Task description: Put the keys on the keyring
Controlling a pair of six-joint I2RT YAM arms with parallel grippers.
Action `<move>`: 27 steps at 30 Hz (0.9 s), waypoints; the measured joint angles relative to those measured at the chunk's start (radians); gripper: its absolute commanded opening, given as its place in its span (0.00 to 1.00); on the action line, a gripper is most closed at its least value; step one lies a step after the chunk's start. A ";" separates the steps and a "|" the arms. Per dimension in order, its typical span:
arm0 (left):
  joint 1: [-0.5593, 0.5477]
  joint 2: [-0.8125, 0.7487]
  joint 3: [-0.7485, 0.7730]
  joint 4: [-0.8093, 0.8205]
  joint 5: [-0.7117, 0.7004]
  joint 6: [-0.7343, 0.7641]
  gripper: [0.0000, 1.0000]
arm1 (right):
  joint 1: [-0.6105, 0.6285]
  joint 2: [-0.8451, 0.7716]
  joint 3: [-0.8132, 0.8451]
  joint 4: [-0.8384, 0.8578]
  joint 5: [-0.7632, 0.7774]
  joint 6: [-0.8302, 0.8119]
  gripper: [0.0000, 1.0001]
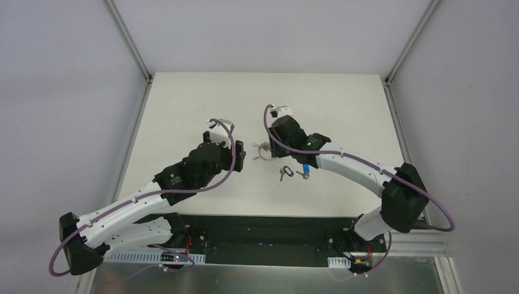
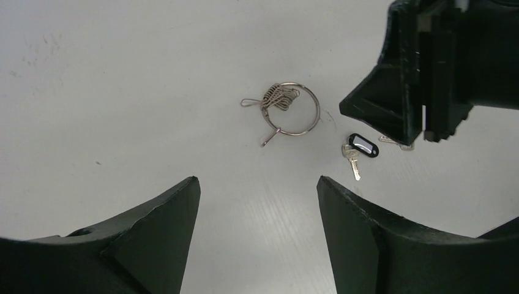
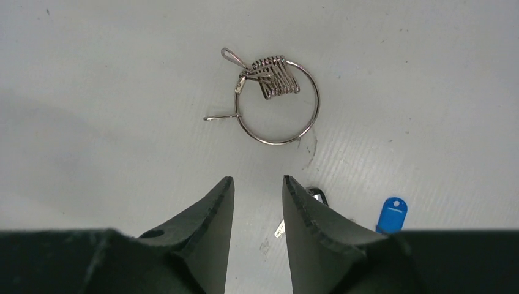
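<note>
The keyring (image 3: 276, 82) lies flat on the white worktop (image 1: 183, 110), with nothing threaded on it. A coiled metal piece (image 2: 280, 98) sits against the side of the loop farthest from both hands, and a straight wire end pokes out to one side.

From the right hand (image 3: 257, 184) the ring is dead ahead of the fingertips, close and centred on the gap. From the left hand (image 2: 257, 184) it is also straight ahead but farther off, so I judge the right hand the nearer one. The two hands face each other across the ring.

The black-headed key (image 2: 361, 146) lies flat, ahead of the left hand and off toward its right finger. Its blade points back toward that hand and its head points away. The blue-headed key (image 3: 392, 214) lies close beside the black one. Both lie loose on the worktop, apart from the ring.

Neither hand holds anything. The left hand's jaws are wide apart and the right hand's are narrow, with bare worktop showing in each gap.

In the right wrist view, one finger covers most of the black key, and only the head of the blue key shows. In the left wrist view, the right hand hides the blue head. I cannot make out where the loop opens.
</note>
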 measured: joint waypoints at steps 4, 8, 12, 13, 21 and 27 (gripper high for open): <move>0.000 -0.068 -0.025 -0.026 0.004 -0.015 0.71 | -0.025 0.116 0.058 0.005 -0.033 0.005 0.37; 0.000 -0.128 -0.044 -0.048 0.014 -0.022 0.71 | -0.028 0.201 0.106 0.009 -0.073 0.013 0.36; 0.000 -0.166 -0.060 -0.068 0.015 -0.030 0.71 | -0.028 0.270 0.145 0.010 -0.112 0.044 0.38; 0.000 -0.172 -0.063 -0.072 0.015 -0.032 0.71 | -0.028 0.289 0.154 0.013 -0.122 0.059 0.39; 0.000 -0.185 -0.075 -0.074 0.017 -0.037 0.71 | -0.024 0.415 0.212 0.004 -0.165 0.255 0.41; 0.000 -0.185 -0.078 -0.075 0.018 -0.038 0.71 | -0.014 0.447 0.225 0.003 -0.167 0.413 0.44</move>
